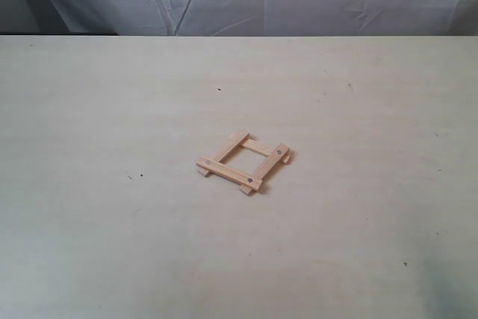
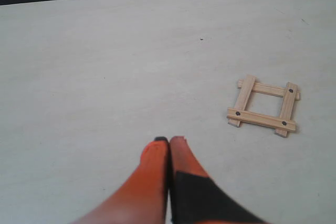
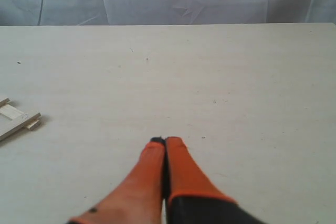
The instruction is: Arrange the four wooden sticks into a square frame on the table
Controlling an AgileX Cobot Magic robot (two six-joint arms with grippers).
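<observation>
The square frame (image 1: 243, 162) looks finished on the tabletop (image 1: 104, 110). I hold the left end effector (image 2: 169, 141) and right end effector (image 3: 165, 141) clenched, empty, well clear so nothing nudges it.

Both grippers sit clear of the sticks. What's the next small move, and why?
Probably no more placing: leave the left gripper and right gripper where they are. Both are shut, empty and clear of the square frame, which looks closed, overlapped at all four corners on the table. Any nudge risks knocking a corner apart.
</observation>
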